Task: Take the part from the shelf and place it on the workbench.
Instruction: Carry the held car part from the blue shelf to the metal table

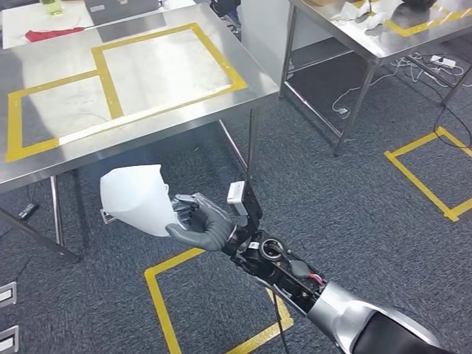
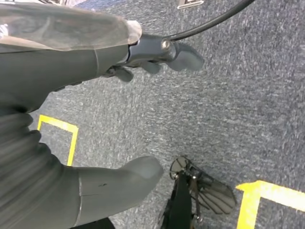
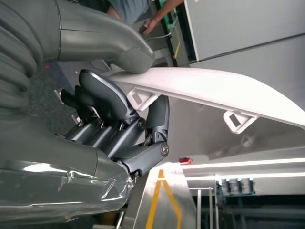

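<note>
Fingers [image 3: 107, 119] of my right hand [image 1: 201, 223] are curled behind the white part [image 1: 136, 198], thumb [image 3: 107, 40] pressed on its near face, so the part is pinched at its near end. Head view: part is a thin white plastic panel, held out in the air over the dark carpet [image 1: 345, 199], in front of and lower than the steel workbench [image 1: 133, 81] edge, not touching it. Long axis runs from the hand out to the robot's left and slightly away from it, broad end farthest from the hand, narrower end inside the grip. Tipped up on edge, flat face towards the robot. Right wrist view shows it edge-on w/ two small mounting tabs [image 3: 239, 120] sticking off the far side.

Bench top has yellow tape rectangles [image 1: 111, 81]; part is just short of the bench edge, near one bench leg [image 1: 252, 140]. Red cloth [image 1: 53, 34] at the far side of the bench. 2nd steel table [image 1: 384, 33] to the right w/ cables on the floor under it. Yellow tape squares on the carpet below the arm [image 1: 161, 302] and off to the right.

Left hand [image 2: 107, 124] in its wrist view hangs over carpet, fingers [image 2: 169, 52] straight, thumb apart from them, nothing in it. Person's arm [image 3: 163, 10] visible far off in right wrist view.
</note>
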Controlling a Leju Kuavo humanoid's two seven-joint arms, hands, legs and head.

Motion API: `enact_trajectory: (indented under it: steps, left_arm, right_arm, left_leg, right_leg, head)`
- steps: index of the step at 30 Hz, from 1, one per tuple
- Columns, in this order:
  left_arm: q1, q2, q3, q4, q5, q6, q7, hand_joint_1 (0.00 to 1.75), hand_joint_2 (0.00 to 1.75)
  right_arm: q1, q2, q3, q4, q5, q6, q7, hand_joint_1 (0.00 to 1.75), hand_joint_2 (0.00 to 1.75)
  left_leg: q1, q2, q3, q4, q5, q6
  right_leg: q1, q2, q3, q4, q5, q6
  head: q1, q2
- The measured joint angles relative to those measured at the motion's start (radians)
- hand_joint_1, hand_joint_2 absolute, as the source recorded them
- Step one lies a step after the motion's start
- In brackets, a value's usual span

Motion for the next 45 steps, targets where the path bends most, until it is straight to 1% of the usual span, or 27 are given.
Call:
enact_trajectory:
  steps: [2,3,6,7,8,9,11,13,17,19,21,22,23,24,26,28,31,33,34,36,37,38,39,41,42,43,45]
  left_arm:
    - [-0.001,0.000,0.000,0.000,0.000,-0.001,-0.001,0.00,1.75]
    - [-0.002,0.000,0.000,0.000,-0.001,-0.001,-0.001,0.00,1.75]
    - [-0.003,-0.001,0.000,0.000,-0.001,-0.001,-0.001,0.00,1.75]
    - [-0.001,-0.001,0.000,0.000,-0.001,-0.001,-0.001,0.00,1.75]
    - [0.002,-0.001,0.000,0.000,-0.001,-0.001,-0.001,0.00,1.75]
    - [0.003,-0.001,0.000,0.000,-0.001,-0.001,-0.001,0.00,1.75]
    - [0.004,0.001,0.000,0.000,-0.001,-0.001,-0.001,0.00,1.75]
    - [0.002,0.004,0.000,0.000,-0.001,-0.001,-0.001,0.00,1.75]
    - [0.001,0.001,0.000,0.000,0.000,-0.001,-0.001,0.00,1.75]
    - [0.001,0.001,0.000,0.000,0.000,-0.001,-0.001,0.00,1.75]
    - [0.000,0.001,0.000,0.000,0.000,-0.001,-0.001,0.00,1.75]
    - [0.001,0.001,0.000,0.000,0.000,-0.001,-0.001,0.00,1.75]
    - [0.002,0.000,0.000,0.000,0.000,-0.001,-0.001,0.00,1.75]
    - [0.003,0.000,0.000,0.000,0.000,-0.001,-0.001,0.00,1.75]
    - [0.005,-0.001,0.000,0.000,0.000,-0.001,-0.001,0.00,1.75]
    - [0.002,-0.002,0.000,0.000,0.000,-0.001,-0.001,0.00,1.75]
    - [-0.001,-0.001,0.000,0.000,-0.001,-0.001,0.000,0.00,1.75]
    - [-0.002,0.000,0.000,0.000,-0.003,-0.001,0.000,0.00,1.75]
    - [-0.003,0.000,0.000,0.000,-0.004,-0.001,0.000,0.00,1.75]
    - [-0.003,0.000,0.000,0.000,-0.006,-0.001,0.000,0.00,1.75]
    - [-0.001,0.000,0.000,0.000,-0.007,-0.001,0.000,0.00,1.75]
    - [0.001,0.000,0.000,0.000,-0.007,-0.001,0.000,0.00,1.75]
    - [0.002,0.000,0.000,0.000,-0.007,-0.001,0.000,0.00,1.75]
    - [0.003,0.002,-0.001,0.000,-0.007,-0.001,0.000,0.00,1.75]
    - [0.003,0.003,-0.001,0.000,-0.007,-0.001,0.000,0.00,1.75]
    - [0.001,0.004,-0.001,0.000,-0.007,-0.001,0.000,0.00,1.75]
    - [-0.001,0.005,-0.001,0.000,-0.007,-0.001,0.000,0.00,1.75]
  right_arm:
    - [-0.001,0.000,0.000,-0.001,0.002,0.000,0.001,1.75,1.75]
    - [-0.002,0.000,0.000,-0.002,0.002,0.000,0.001,1.75,1.75]
    - [-0.004,0.000,0.001,-0.001,0.005,-0.002,0.002,1.75,1.75]
    - [-0.003,-0.001,0.001,-0.001,0.007,-0.003,0.002,1.75,1.75]
    - [-0.003,-0.001,0.001,0.000,0.009,-0.005,0.002,1.75,1.75]
    - [-0.003,-0.001,0.001,0.000,0.014,-0.006,0.002,1.75,1.75]
    - [-0.004,-0.001,0.001,0.000,0.025,-0.009,0.004,1.75,1.75]
    - [-0.005,-0.001,0.001,0.000,0.034,-0.013,0.006,1.75,1.75]
    - [-0.007,-0.001,0.002,-0.001,0.045,-0.019,0.009,1.75,1.75]
    - [-0.008,-0.001,0.002,-0.003,0.047,-0.020,0.009,1.75,1.75]
    - [-0.006,-0.001,0.002,-0.005,0.048,-0.021,0.009,1.75,1.75]
    - [-0.004,-0.002,0.002,-0.005,0.048,-0.022,0.009,1.75,1.75]
    - [-0.002,-0.002,0.002,-0.005,0.048,-0.022,0.009,1.75,1.75]
    - [-0.001,-0.002,0.002,-0.005,0.049,-0.022,0.009,1.75,1.75]
    - [0.000,-0.002,0.002,-0.005,0.049,-0.022,0.009,1.75,1.75]
    - [-0.001,-0.002,0.002,-0.006,0.049,-0.023,0.009,1.75,1.75]
    - [0.000,-0.003,0.002,-0.009,0.050,-0.025,0.010,1.75,1.75]
    - [-0.001,-0.003,0.002,-0.012,0.050,-0.027,0.010,1.75,1.75]
    - [-0.001,-0.004,0.002,-0.014,0.050,-0.028,0.010,1.75,1.75]
    - [0.001,-0.004,0.002,-0.015,0.050,-0.029,0.010,1.75,1.75]
    - [0.003,-0.004,0.002,-0.015,0.050,-0.030,0.010,1.75,1.75]
    - [0.004,-0.004,0.002,-0.015,0.050,-0.031,0.010,1.75,1.75]
    - [0.005,-0.005,0.002,-0.015,0.051,-0.031,0.010,1.75,1.75]
    - [0.006,-0.005,0.002,-0.016,0.051,-0.033,0.010,1.75,1.75]
    - [0.005,-0.006,0.002,-0.017,0.051,-0.034,0.010,1.75,1.75]
    - [0.005,-0.006,0.002,-0.019,0.051,-0.035,0.010,1.75,1.75]
    - [0.006,-0.006,0.002,-0.022,0.051,-0.037,0.011,1.75,1.75]
  left_leg:
    - [0.002,0.001,-0.008,0.031,-0.009,-0.008]
    - [0.003,0.001,-0.031,0.076,-0.020,-0.011]
    - [0.004,0.001,-0.162,0.269,-0.078,-0.018]
    - [0.003,0.001,-0.194,0.298,-0.084,-0.018]
    - [0.003,0.001,-0.205,0.288,-0.070,-0.014]
    - [0.002,0.001,-0.198,0.242,-0.036,-0.009]
    - [-0.003,0.001,-0.155,0.098,0.061,0.006]
    - [-0.011,0.000,-0.126,0.013,0.099,0.016]
    - [-0.010,-0.001,-0.096,-0.007,0.086,0.032]
    - [-0.006,-0.001,-0.079,-0.010,0.078,0.042]
    - [-0.006,-0.001,-0.071,-0.010,0.067,0.045]
    - [-0.006,-0.002,-0.064,-0.010,0.061,0.044]
    - [-0.005,-0.003,-0.055,-0.009,0.054,0.042]
    - [-0.004,-0.004,-0.044,-0.009,0.046,0.039]
    - [-0.002,-0.006,-0.021,-0.007,0.028,0.030]
    - [-0.003,-0.009,-0.014,-0.002,0.014,0.019]
    - [-0.005,-0.009,-0.014,0.009,0.003,0.003]
    - [-0.003,-0.005,-0.033,0.057,-0.014,-0.006]
    - [-0.003,-0.003,-0.064,0.112,-0.032,-0.010]
    - [-0.002,-0.001,-0.152,0.249,-0.075,-0.016]
    - [-0.002,-0.001,-0.189,0.295,-0.085,-0.016]
    - [-0.002,-0.001,-0.209,0.306,-0.075,-0.014]
    - [-0.003,-0.001,-0.209,0.277,-0.044,-0.010]
    - [-0.007,0.001,-0.168,0.143,0.049,0.004]
    - [-0.012,0.004,-0.146,0.081,0.072,0.011]
    - [-0.016,0.006,-0.130,0.039,0.083,0.018]
    - [-0.021,0.006,-0.117,0.012,0.069,0.027]
  right_leg:
    - [-0.002,0.002,0.017,-0.006,-0.002,-0.015]
    - [-0.003,0.003,0.026,-0.009,-0.005,-0.020]
    - [0.003,0.003,0.044,-0.011,-0.020,-0.032]
    - [0.005,0.005,0.052,-0.011,-0.027,-0.034]
    - [0.007,0.007,0.062,-0.011,-0.036,-0.035]
    - [0.009,0.009,0.074,-0.011,-0.044,-0.035]
    - [0.013,0.011,0.097,-0.012,-0.062,-0.033]
    - [0.015,0.013,0.109,-0.014,-0.077,-0.026]
    - [0.018,0.009,0.112,0.028,-0.096,-0.005]
    - [0.015,0.004,0.061,0.128,-0.139,0.004]
    - [0.012,0.003,-0.023,0.264,-0.193,0.012]
    - [0.009,0.003,-0.055,0.303,-0.205,0.016]
    - [0.007,0.002,-0.070,0.306,-0.194,0.018]
    - [0.005,0.002,-0.067,0.270,-0.161,0.020]
    - [0.002,0.001,-0.032,0.132,-0.057,0.021]
    - [0.002,0.001,-0.002,0.029,-0.011,0.011]
    - [0.003,0.003,0.014,0.008,-0.015,-0.017]
    - [0.001,0.003,0.027,0.006,-0.021,-0.028]
    - [0.000,0.002,0.032,0.005,-0.025,-0.032]
    - [0.003,0.001,0.041,0.005,-0.035,-0.038]
    - [0.005,0.001,0.046,0.005,-0.041,-0.039]
    - [0.006,0.002,0.054,0.005,-0.048,-0.040]
    - [0.008,0.002,0.064,0.005,-0.056,-0.040]
    - [0.009,0.002,0.087,0.004,-0.073,-0.038]
    - [0.011,0.002,0.095,0.004,-0.080,-0.035]
    - [0.012,0.002,0.099,0.002,-0.087,-0.031]
    - [0.015,0.000,0.107,0.003,-0.092,-0.020]
  head:
    - [-0.007,0.000]
    - [-0.013,0.000]
    - [-0.027,0.000]
    - [-0.028,0.000]
    - [-0.029,0.000]
    - [-0.029,0.000]
    - [-0.031,0.000]
    - [-0.033,0.000]
    - [-0.029,0.000]
    - [-0.023,0.000]
    - [-0.017,0.000]
    - [-0.014,0.000]
    - [-0.011,0.000]
    - [-0.008,0.000]
    - [-0.002,0.000]
    - [0.002,0.000]
    - [-0.004,0.000]
    - [-0.013,0.000]
    - [-0.018,0.000]
    - [-0.027,0.000]
    - [-0.028,0.000]
    - [-0.029,0.000]
    - [-0.029,0.000]
    - [-0.031,0.000]
    - [-0.032,0.000]
    - [-0.034,0.000]
    - [-0.036,0.000]
